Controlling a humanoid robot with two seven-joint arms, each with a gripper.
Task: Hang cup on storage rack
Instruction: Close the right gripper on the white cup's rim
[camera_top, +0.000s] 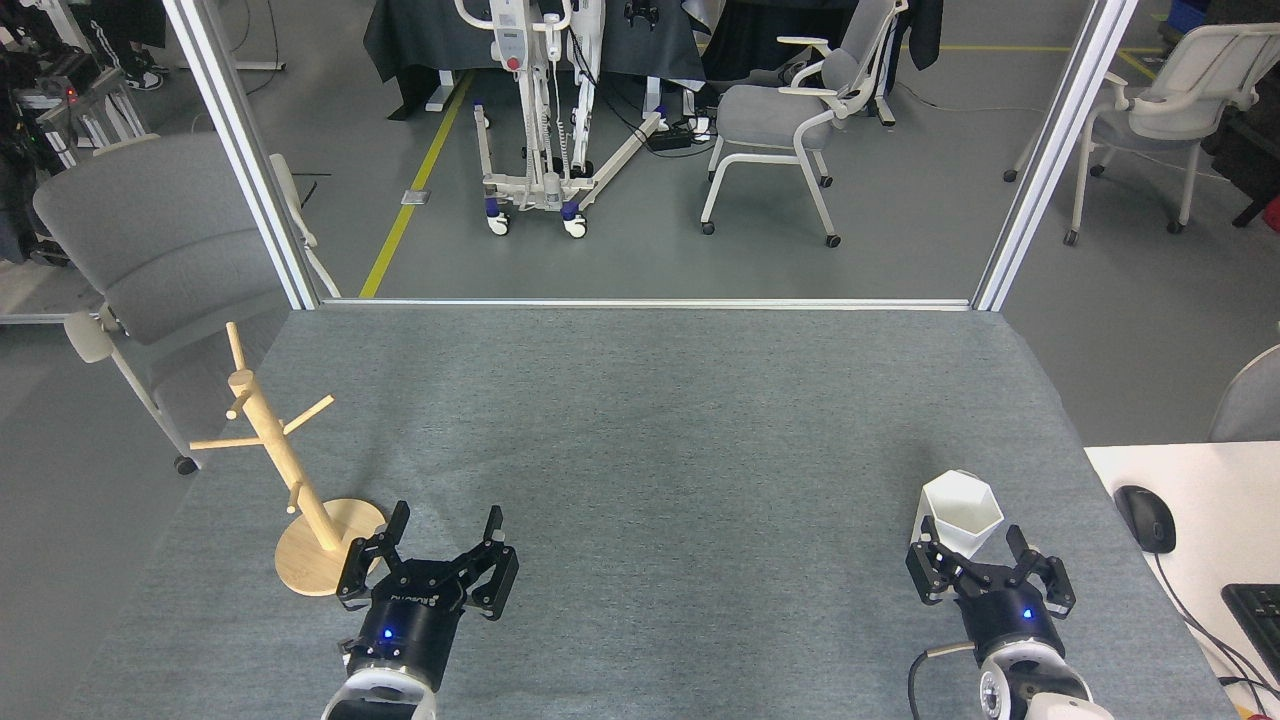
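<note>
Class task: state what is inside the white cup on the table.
The cup stands upright with its mouth open; the inner walls that show are bare white, with nothing visible inside. Its bottom is hidden by the near rim and the right claw.

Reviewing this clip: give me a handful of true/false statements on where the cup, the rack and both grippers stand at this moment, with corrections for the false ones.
1. The white faceted cup stands upright on the grey table mat, near the right edge. True.
2. The cup already hangs on a peg of the wooden mug tree. False: every peg is bare, and the cup is on the mat far to the right of it.
3. The right gripper is open, just in front of the cup. True.
4. The left gripper is clamped around the mug tree's post. False: it is open and holds nothing, beside the round base.
5. The mug tree lies tipped over. False: it stands upright on its disc base.
</note>
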